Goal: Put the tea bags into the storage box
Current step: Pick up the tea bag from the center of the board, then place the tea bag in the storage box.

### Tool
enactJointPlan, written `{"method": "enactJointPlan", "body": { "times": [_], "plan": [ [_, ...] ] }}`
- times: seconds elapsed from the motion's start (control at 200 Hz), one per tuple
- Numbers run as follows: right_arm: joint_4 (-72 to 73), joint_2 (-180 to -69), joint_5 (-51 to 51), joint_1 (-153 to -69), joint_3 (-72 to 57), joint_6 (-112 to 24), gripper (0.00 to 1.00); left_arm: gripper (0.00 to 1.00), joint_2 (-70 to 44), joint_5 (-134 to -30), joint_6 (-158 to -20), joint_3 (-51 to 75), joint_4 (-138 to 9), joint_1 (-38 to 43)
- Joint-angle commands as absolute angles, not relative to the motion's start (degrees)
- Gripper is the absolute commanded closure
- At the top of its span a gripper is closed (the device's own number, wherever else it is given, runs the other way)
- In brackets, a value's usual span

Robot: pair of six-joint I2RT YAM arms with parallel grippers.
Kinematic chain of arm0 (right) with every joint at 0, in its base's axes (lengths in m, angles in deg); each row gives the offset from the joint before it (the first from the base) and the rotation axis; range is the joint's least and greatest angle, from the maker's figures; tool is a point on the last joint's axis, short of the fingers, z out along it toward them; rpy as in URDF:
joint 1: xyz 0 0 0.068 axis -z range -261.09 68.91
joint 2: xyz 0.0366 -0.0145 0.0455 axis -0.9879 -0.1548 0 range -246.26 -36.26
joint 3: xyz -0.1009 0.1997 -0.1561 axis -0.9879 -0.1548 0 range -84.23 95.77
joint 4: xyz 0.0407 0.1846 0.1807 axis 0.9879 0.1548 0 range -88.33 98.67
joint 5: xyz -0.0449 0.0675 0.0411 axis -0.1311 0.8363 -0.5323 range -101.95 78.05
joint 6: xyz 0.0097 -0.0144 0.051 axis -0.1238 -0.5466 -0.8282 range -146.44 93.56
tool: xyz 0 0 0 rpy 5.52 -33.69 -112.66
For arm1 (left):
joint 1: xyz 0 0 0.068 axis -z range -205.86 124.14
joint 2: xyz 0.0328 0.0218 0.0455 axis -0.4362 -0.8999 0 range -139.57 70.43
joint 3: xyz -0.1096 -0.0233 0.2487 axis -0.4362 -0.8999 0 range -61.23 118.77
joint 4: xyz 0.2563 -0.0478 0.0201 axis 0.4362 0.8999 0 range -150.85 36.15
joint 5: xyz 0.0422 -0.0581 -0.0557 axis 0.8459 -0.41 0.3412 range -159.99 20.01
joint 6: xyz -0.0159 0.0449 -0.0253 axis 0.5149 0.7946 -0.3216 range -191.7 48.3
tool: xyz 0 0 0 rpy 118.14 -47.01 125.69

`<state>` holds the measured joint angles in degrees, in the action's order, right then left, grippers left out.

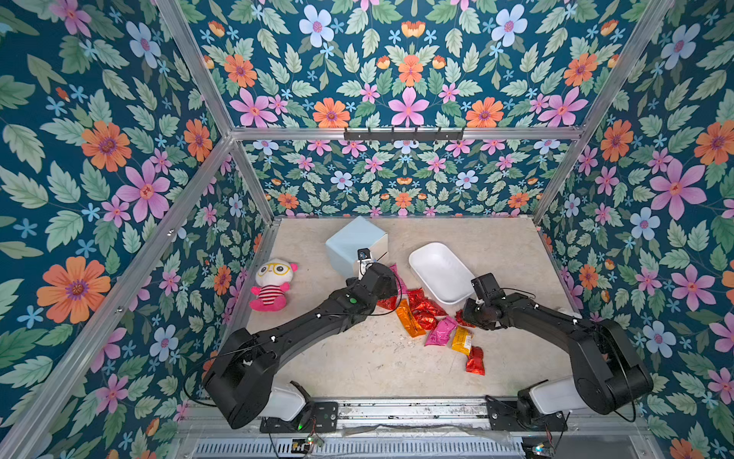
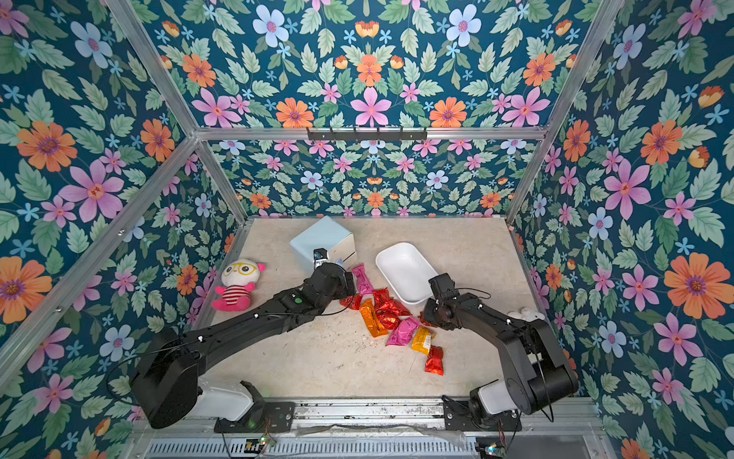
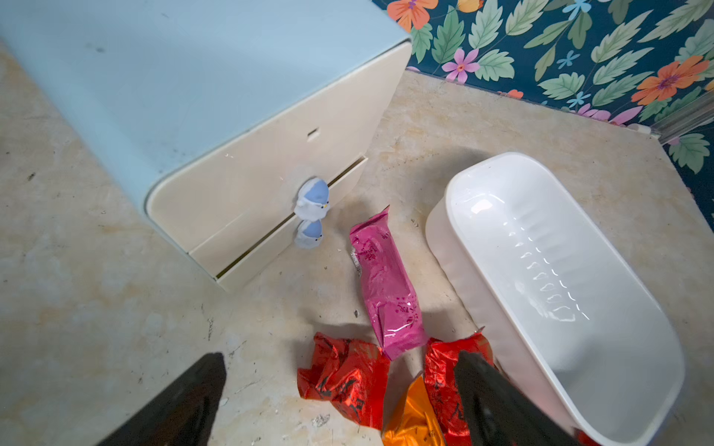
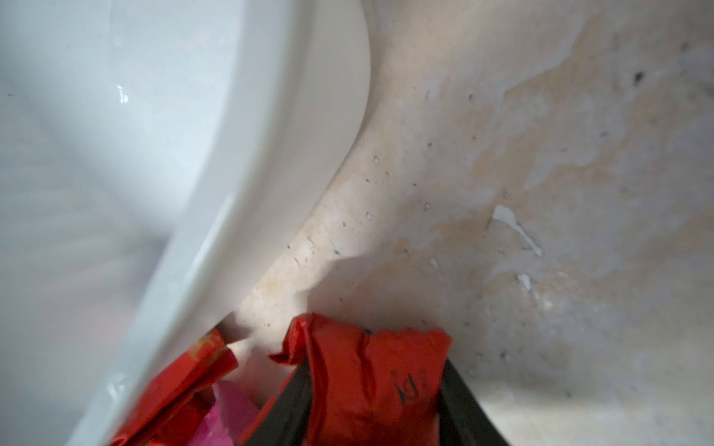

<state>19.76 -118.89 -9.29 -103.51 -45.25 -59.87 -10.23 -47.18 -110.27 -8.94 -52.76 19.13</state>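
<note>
On the beige surface (image 1: 357, 357), the storage box (image 1: 427, 254) lies empty with its long axis running diagonally, one short end toward the pale blue drawer cabinet (image 1: 349, 238) and the other toward the right arm. Beside the box's long wall nearest the arms, the tea bags (image 1: 421, 314) lie scattered in a loose band. One pink tea bag (image 3: 386, 285) lies flat between the cabinet and the box, its long axis roughly parallel to the box's long wall. An orange tea bag (image 1: 409, 320) lies with a similar diagonal heading.

The left tool (image 3: 340, 394) hovers over the bags nearest the cabinet, fingers spread wide, gripping nothing. The right tool (image 4: 371, 401), just beside the box's short end, has its fingers closed against both sides of a crumpled red tea bag (image 4: 371, 370).
</note>
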Motion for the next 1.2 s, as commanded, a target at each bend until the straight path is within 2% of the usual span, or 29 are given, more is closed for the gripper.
{"method": "enactJointPlan", "body": {
  "times": [0.0,0.33,0.48,0.735,0.965,1.195],
  "plan": [
    [22.8,-117.6,-11.8,-103.6,-45.7,-59.9,0.67,0.01,-10.1,-45.9,-110.6,-9.1,-52.1,19.1],
    [32.9,-107.3,-17.0,-103.4,-39.0,-56.4,0.69,0.01,-11.9,-46.3,-109.7,-6.7,-52.1,19.1],
    [36.0,-106.6,-16.9,-103.3,-32.3,-54.5,0.69,0.01,-12.7,-46.3,-109.0,-6.1,-52.1,19.1],
    [27.0,-118.1,-13.3,-103.4,-24.2,-53.2,0.67,0.01,-13.5,-46.5,-109.7,-5.4,-51.4,19.1],
    [23.6,-130.5,-15.7,-103.4,-19.6,-52.1,0.65,0.01,-11.4,-46.3,-110.9,-8.0,-50.7,19.1],
    [22.4,-133.7,-17.9,-103.4,-20.9,-53.6,0.54,0.01,-11.1,-46.4,-111.1,-8.9,-50.5,19.1]
  ]
}}
